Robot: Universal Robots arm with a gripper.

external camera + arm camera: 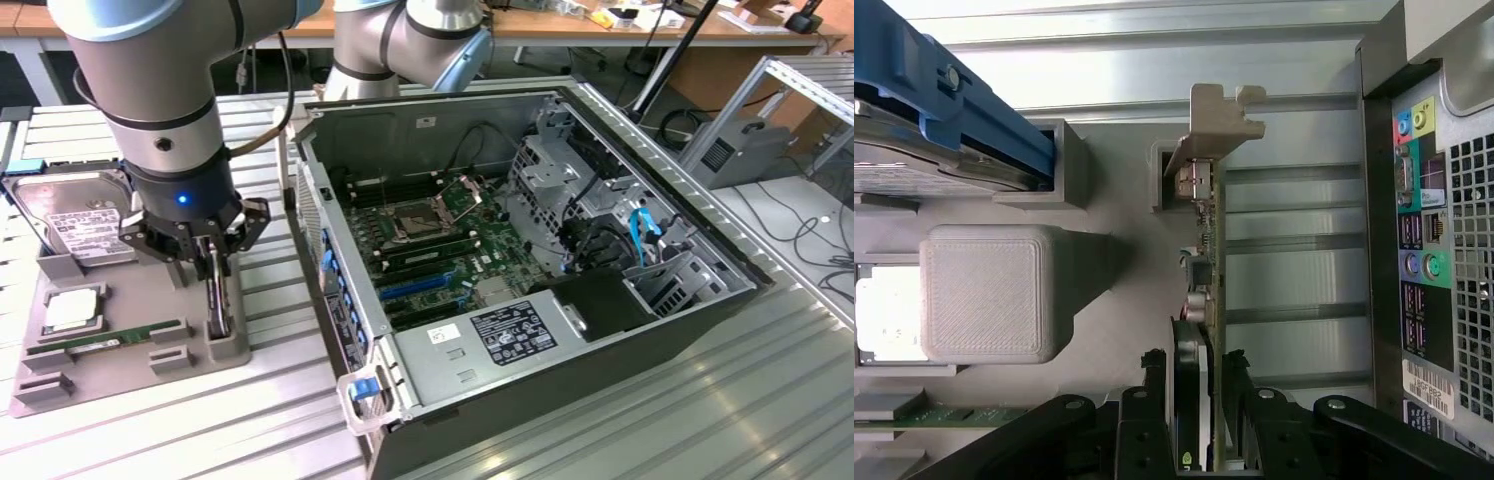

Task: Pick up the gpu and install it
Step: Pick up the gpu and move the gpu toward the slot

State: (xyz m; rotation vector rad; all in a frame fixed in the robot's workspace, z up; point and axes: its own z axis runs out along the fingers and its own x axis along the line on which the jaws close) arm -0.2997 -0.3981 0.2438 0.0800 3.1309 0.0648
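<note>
Pick-up step: the tool (1194, 365) stands open astride the gpu (1210, 240), which sits on edge in its grey holder (127, 362), directly between the fingers (1152, 372) and not yet clamped; a sound grip calls for closing squarely on both faces

bright, even light from overhead in the exterior view, with no hard shadows. pale glare along the ribs of the metal table (641, 420), strongest toward the exterior view's left. dim inside the open computer case (534, 250), darkest around the drive cage (601, 240). soft sheen on the silver shell of the arm (160, 90), plus a small glow from the blue light (183, 199) at its wrist. in the wrist view, table ribs washed almost white. 1 soft shadow beside the grey block (989, 293), falling toward the gpu (1211, 260). gripper (1196, 357) near-black in the foreground, with only faint highlights on its edges.
</note>
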